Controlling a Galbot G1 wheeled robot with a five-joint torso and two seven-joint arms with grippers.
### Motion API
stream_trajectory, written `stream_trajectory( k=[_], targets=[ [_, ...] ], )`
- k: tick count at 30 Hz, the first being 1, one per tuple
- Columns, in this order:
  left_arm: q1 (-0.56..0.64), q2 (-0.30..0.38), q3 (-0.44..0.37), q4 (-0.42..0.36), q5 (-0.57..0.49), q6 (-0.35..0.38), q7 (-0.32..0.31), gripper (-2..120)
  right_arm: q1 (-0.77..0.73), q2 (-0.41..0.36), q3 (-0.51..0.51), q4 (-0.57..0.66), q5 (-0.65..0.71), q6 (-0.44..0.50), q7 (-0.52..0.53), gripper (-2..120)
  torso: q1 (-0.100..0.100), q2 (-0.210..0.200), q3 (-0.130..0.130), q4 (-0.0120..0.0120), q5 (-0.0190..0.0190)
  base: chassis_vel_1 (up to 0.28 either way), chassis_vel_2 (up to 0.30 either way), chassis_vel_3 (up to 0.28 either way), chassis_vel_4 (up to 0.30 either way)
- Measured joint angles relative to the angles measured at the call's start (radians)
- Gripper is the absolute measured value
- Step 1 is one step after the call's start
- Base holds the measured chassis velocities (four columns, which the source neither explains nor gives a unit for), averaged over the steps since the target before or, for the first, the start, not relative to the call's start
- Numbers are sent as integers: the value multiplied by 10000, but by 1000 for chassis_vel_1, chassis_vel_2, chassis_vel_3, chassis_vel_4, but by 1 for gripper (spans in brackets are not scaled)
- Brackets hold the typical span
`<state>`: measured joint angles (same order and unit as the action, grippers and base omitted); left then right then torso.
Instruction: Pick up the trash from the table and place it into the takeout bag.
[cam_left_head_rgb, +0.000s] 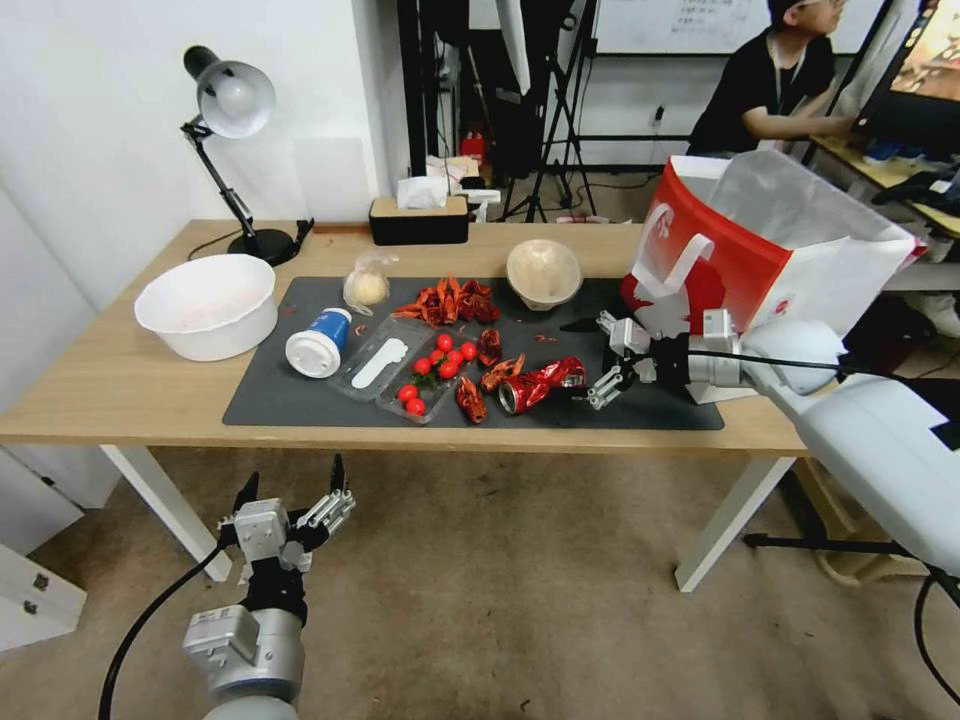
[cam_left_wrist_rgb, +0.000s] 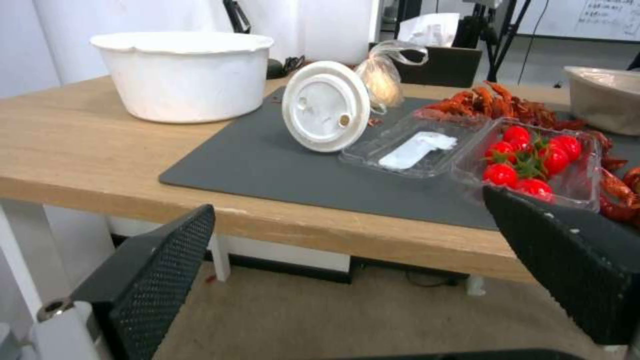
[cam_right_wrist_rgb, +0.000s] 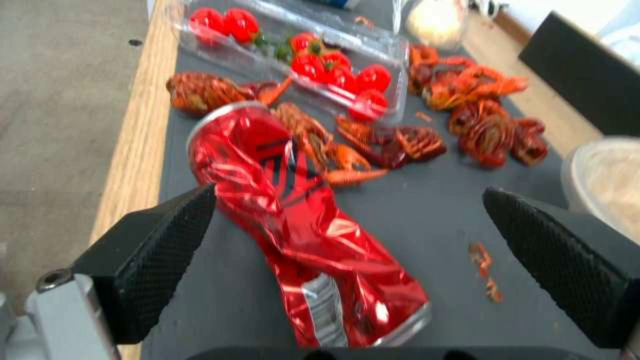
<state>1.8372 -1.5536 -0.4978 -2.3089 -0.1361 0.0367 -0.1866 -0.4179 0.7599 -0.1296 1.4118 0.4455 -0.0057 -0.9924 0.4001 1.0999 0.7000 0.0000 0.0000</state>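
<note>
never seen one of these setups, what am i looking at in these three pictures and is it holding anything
This is a wheeled robot with two arms. One picture looks down from its head; the other two come from cameras on its wrists, so the black shapes at their edges are the fingers.

On the table's dark mat lie a crushed red can, a blue-white lidded cup, a clear tray of tomatoes, crayfish shells, a bagged bun and a beige bowl. The red and white takeout bag stands at the right end.

Nothing is held. The right gripper is open beside the can. The left gripper waits open, low before the table.
</note>
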Motion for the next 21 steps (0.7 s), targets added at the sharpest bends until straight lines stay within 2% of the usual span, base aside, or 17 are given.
stream_trajectory(
  k=[21],
  targets=[
    [-23, -52, 55, -10, -4, -39, -17, 100, 975, 134, -736, -852, -83, -409, -1292, 100, 0, 2, -1, 0, 0, 0, 0, 0, 0]
  ],
)
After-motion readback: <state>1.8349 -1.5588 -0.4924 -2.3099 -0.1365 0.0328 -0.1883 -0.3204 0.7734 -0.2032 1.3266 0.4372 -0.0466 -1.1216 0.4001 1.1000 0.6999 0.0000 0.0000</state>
